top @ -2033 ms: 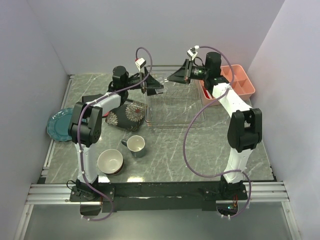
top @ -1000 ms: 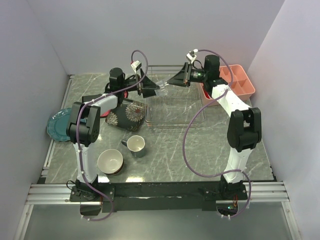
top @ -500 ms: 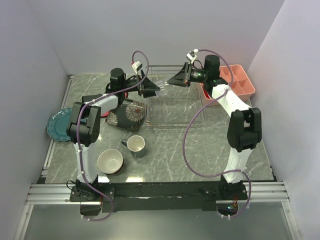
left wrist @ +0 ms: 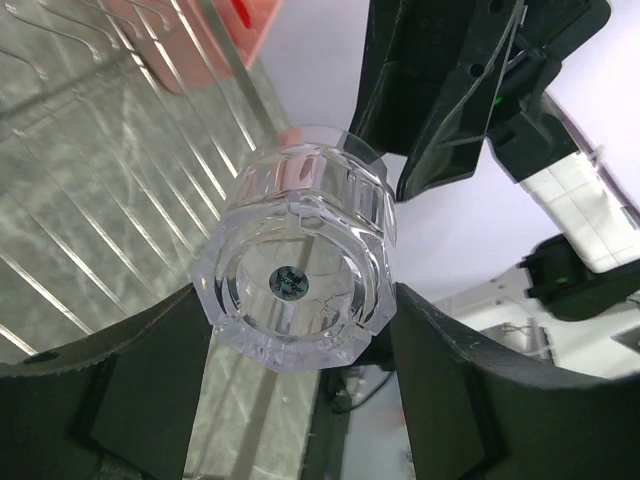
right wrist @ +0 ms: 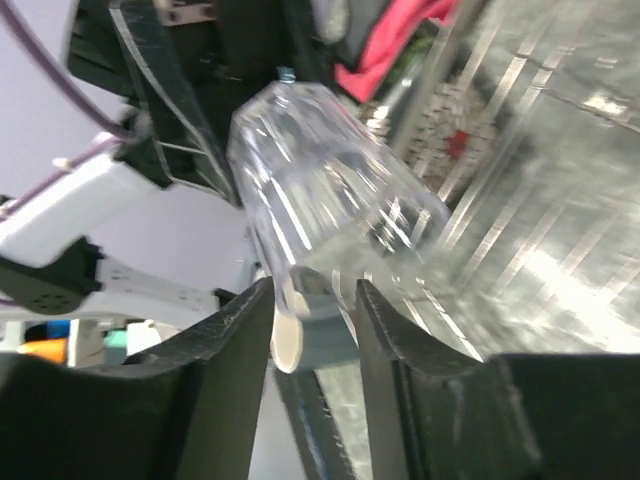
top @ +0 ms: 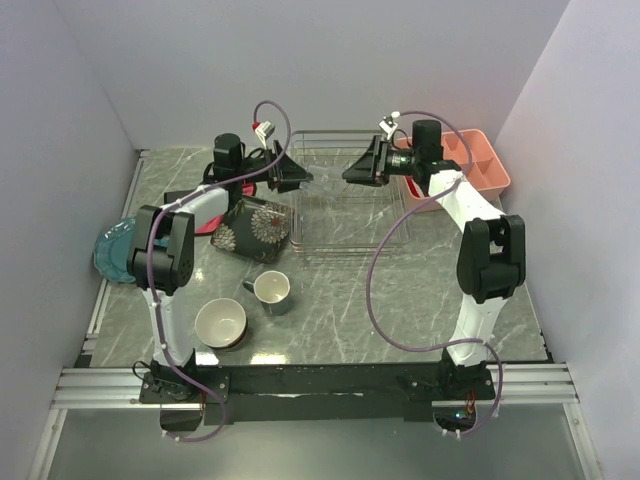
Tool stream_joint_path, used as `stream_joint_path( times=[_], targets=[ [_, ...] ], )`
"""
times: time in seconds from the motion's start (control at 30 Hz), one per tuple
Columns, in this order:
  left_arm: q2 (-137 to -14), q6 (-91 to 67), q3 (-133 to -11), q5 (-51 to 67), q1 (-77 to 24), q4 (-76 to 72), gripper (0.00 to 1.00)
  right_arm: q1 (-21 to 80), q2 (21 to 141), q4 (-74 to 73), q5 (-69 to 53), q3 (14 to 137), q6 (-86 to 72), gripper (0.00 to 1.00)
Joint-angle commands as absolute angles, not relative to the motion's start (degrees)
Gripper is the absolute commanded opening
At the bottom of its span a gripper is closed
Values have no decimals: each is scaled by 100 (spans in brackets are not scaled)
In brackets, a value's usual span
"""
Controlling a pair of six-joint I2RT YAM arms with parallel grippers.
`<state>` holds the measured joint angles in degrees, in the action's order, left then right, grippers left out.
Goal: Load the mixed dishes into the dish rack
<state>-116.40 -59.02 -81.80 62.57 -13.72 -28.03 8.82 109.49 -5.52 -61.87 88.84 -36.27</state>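
- Table [top: 350, 320]: grey marble-look top, everything sits on it.
- Dish rack [top: 350, 222]: silver wire with a see-through base, at the far middle of the table, between the two arms.
- Pink tray [top: 478, 160]: has compartments, sits just right of the rack at the far right.
- Square dark plate [top: 250, 228]: white flowers on it, flat on the table just left of the rack.
- Round blue plate [top: 112, 250]: at the table's left edge, well apart from the rack, partly hidden by the left arm.
- Dark cream-lined bowl [top: 220, 323]: upright at the near left, beside the mug.
- Grey-blue mug [top: 270, 291]: upright, handle to the left, in front of the rack's near-left corner.
- Left gripper [left wrist: 300, 310]: reaches in from the left over the rack's far-left part. Its fingers are fairly wide and clamp the clear glass by its base, one finger against each side.
- Right gripper [right wrist: 314, 300]: reaches in from the right, facing the left one. Its jaws are partly apart with the glass's other end at the tips; cannot tell if they touch it.
- Clear glass [left wrist: 300, 285]: faceted tumbler lying on its side in the air above the rack, between the two grippers, not down in the rack.
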Motion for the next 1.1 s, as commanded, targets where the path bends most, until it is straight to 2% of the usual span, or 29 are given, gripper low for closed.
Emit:
stream_joint_path(
  times=[0.0, 0.1, 0.2, 0.23, 0.3, 0.33, 0.43, 0.63, 1.07],
  targets=[
    [-11119, -4712, -8482, 5995, -1283, -1953, 50, 405, 10504, -1395, -5977, 9106, -2787, 48],
    [-11030, -4098, -8534, 5679, -1213, -1311, 46, 273, 10231, -2262, -5801, 9219, -1884, 51],
    [-10934, -3350, -8736, 5328, -1204, -547, 42, 613, 10002, -3702, -5371, 9597, 223, 55],
    [-10916, -3236, -8771, 5274, -1195, -441, 42, 702, 9976, -4135, -5318, 9815, 1403, 55],
    [-10907, -3094, -8877, 5221, -1169, -334, 42, 904, 9949, -5240, -5098, 9905, 2482, 55],
    [-10899, -3033, -8912, 5160, -1160, -317, 41, 1088, 9914, -5525, -5019, 9879, 3436, 55],
    [-10881, -2884, -9035, 5115, -1151, -220, 41, 1483, 9616, -5924, -4536, 9459, 4548, 56],
    [-10767, -2646, -9176, 4984, -1134, -62, 40, 2039, 9272, -6011, -3710, 8904, 5615, 57],
    [-10547, -2145, -9588, 4782, -905, 333, 40, 2592, 9553, -5792, -3015, 8411, 6398, 56]
  ],
)
